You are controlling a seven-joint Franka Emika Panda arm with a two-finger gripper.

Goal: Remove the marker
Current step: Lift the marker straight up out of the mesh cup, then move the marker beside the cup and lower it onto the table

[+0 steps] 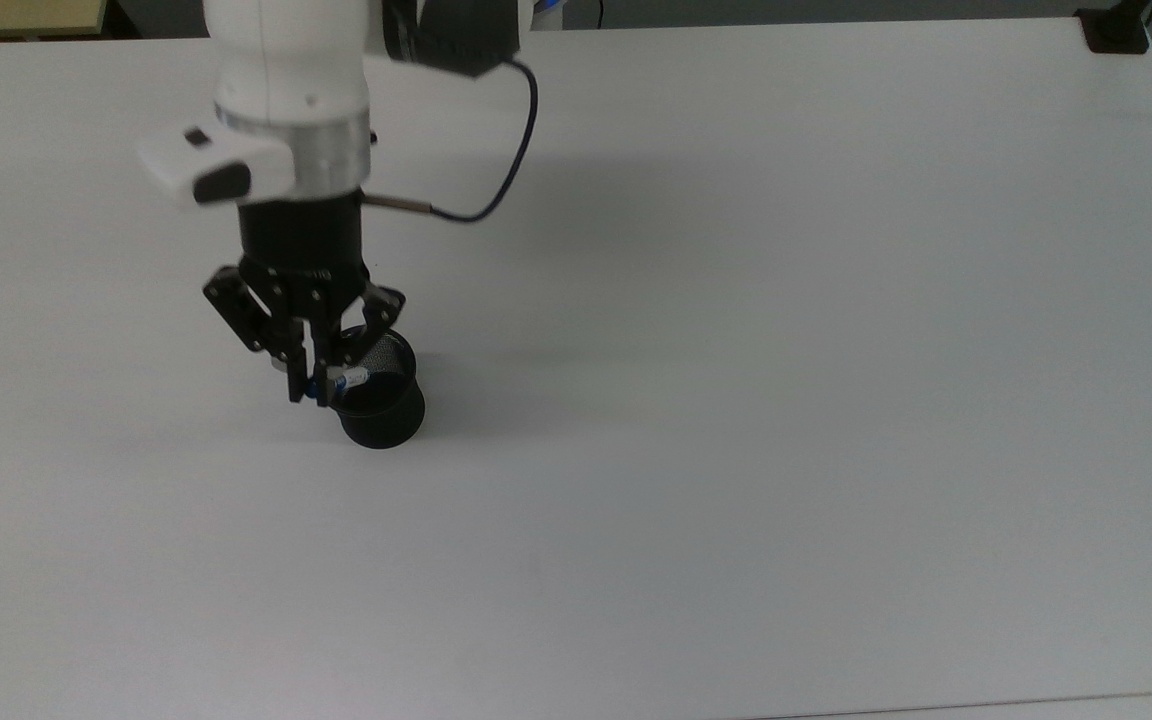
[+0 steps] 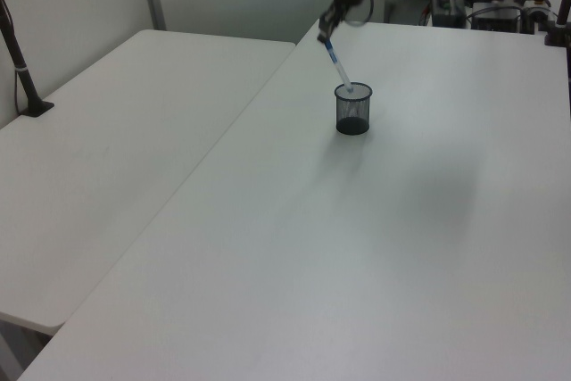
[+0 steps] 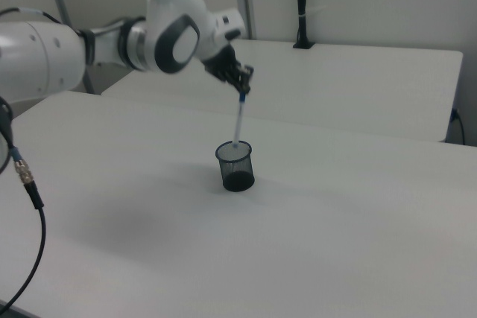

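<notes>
While the marker [image 2: 337,64] hangs tilted from its upper blue end, its lower tip sits at or just inside the rim of the black mesh cup [image 2: 352,110]. The right view puts the marker [image 3: 238,123] nearly upright above the cup [image 3: 236,167]. The gripper [image 3: 243,88] has its fingers closed on the marker's top end. In the top view the gripper [image 1: 314,388] sits over the near-left rim of the cup [image 1: 382,402] as the top view shows it, with a bit of white barrel [image 1: 352,377] visible beside it.

Cup stands alone on the white counter [image 2: 375,247], well apart from the edges. A second counter [image 2: 116,131] adjoins on the left view's left.

Risks, as judged:
- The lift looks almost but not fully complete. A sideways move now could catch the lower tip on the rim and tip or drag the light cup.
- The hold is at the very end of a slim, smooth barrel. The marker could pivot or slip between the fingers, more so given its tilt.
- If dropped from this height it could fall back in the cup or roll across the counter.

Writing: none readable. A blue band shows on the barrel in the left view, but any lettering is too small to make out.
</notes>
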